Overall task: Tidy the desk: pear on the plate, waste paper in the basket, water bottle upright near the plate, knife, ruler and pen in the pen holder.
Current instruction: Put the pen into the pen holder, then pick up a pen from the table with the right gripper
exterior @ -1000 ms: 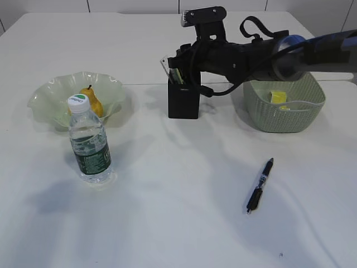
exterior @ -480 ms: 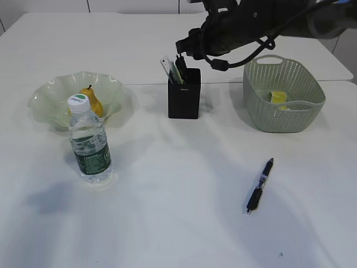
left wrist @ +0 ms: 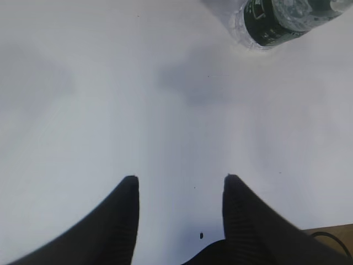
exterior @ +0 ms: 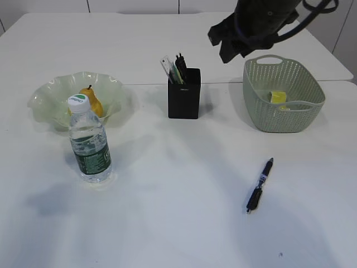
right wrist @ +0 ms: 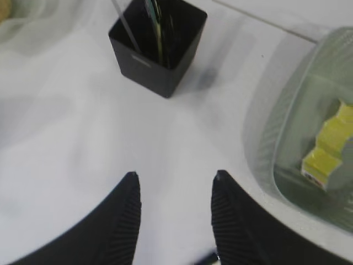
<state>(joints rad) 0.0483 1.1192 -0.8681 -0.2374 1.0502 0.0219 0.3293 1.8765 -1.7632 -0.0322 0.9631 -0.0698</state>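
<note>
Since a second ago your right arm (exterior: 254,25) has lifted off the pen holder (exterior: 184,100) and drawn back to the 1 o'clock corner of the exterior view, above the rear rim of the basket (exterior: 283,103); nothing on the desk has shifted. Your right gripper (right wrist: 175,179) stands spread with nothing between its two fingers, hanging over bare table with the holder at 11 o'clock and the basket at 3 o'clock in its wrist view. Your left gripper (left wrist: 181,181) is likewise spread and empty over bare table, the base of the water bottle (left wrist: 281,19) at 1 o'clock from it.

Count what you have:
- One pear (exterior: 92,101), lying in the one plate (exterior: 53,97) at 9 o'clock on the desk.
- One water bottle, upright with its white cap on, just in front of the plate at 8 o'clock.
- One black pen holder near 12 o'clock, with the clear ruler (exterior: 168,68) and at least two darker sticks leaning out of its left side; which of them is the knife you cannot tell.
- One piece of yellow waste paper (exterior: 278,97) inside the one basket at 2 o'clock.
- One pen (exterior: 260,185), black, lying flat on the table at 4 o'clock, well apart from the holder, its tip end pointing toward you.
</note>
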